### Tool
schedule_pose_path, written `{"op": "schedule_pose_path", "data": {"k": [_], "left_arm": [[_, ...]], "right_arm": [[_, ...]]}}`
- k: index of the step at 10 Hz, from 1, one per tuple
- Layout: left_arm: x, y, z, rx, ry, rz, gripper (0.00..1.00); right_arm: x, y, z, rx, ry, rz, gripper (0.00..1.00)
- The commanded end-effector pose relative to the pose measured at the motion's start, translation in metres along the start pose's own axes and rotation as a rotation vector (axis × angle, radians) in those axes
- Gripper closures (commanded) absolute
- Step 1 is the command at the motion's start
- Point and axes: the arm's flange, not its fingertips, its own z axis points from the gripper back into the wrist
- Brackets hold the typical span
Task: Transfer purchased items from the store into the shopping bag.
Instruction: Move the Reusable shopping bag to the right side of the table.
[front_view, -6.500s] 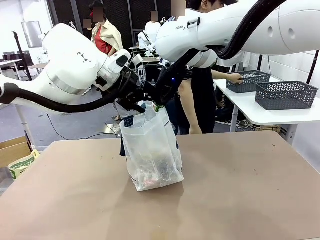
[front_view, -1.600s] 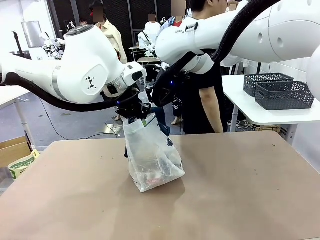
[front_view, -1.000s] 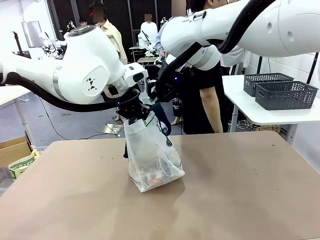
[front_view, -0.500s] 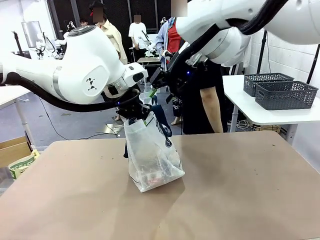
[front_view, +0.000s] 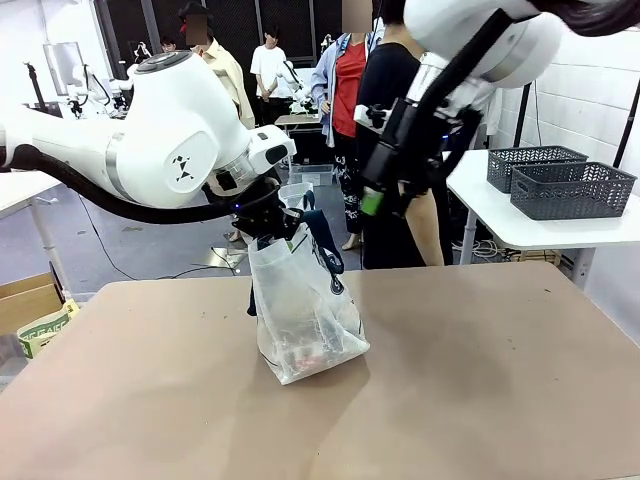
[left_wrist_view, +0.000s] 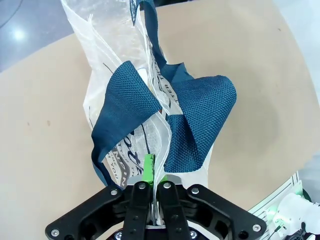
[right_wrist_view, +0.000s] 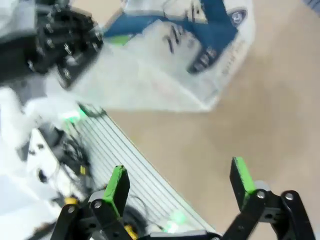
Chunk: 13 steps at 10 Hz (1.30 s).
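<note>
STEP: bagging looks near done, goods lie in the bag's bottom | shopping bag (front_view: 303, 310) at table centre | left gripper (left_wrist_view: 150, 172) clamped on bag rim | right gripper (right_wrist_view: 177, 182) spread wide, empty, raised at 1 o'clock | NEXT: likely fetch another item or release.

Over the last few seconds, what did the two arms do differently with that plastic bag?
The right tool let go of the shopping bag's rim, opened wide and pulled up and away toward the right; its navy handle now droops free. The left tool stayed shut on the bag's top edge, and the bag kept its place on the table with the purchased items inside.
</note>
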Motion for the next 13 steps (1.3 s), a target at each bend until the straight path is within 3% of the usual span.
{"op": "schedule_pose_path", "data": {"k": [1, 3, 4, 6, 8, 13], "left_arm": [[0.000, 0.001, 0.002, -0.008, -0.002, 0.013, 1.00], [0.000, 0.001, 0.002, -0.008, -0.002, 0.013, 1.00], [0.000, 0.001, 0.002, -0.008, -0.002, 0.013, 1.00], [0.000, 0.001, 0.002, -0.008, -0.002, 0.013, 1.00], [0.000, 0.001, 0.002, -0.008, -0.002, 0.013, 1.00], [0.000, 0.001, 0.002, -0.008, -0.002, 0.013, 1.00]], "right_arm": [[-0.029, -0.007, 0.001, -0.160, -0.034, 0.221, 0.00], [-0.049, -0.023, 0.011, -0.217, -0.107, 0.325, 0.00], [-0.058, -0.032, 0.016, -0.228, -0.195, 0.370, 0.00], [-0.059, -0.050, 0.019, -0.182, -0.341, 0.417, 0.00], [-0.061, -0.055, 0.015, -0.201, -0.403, 0.468, 0.00], [-0.054, -0.055, 0.024, -0.213, -0.381, 0.431, 0.00]]}}
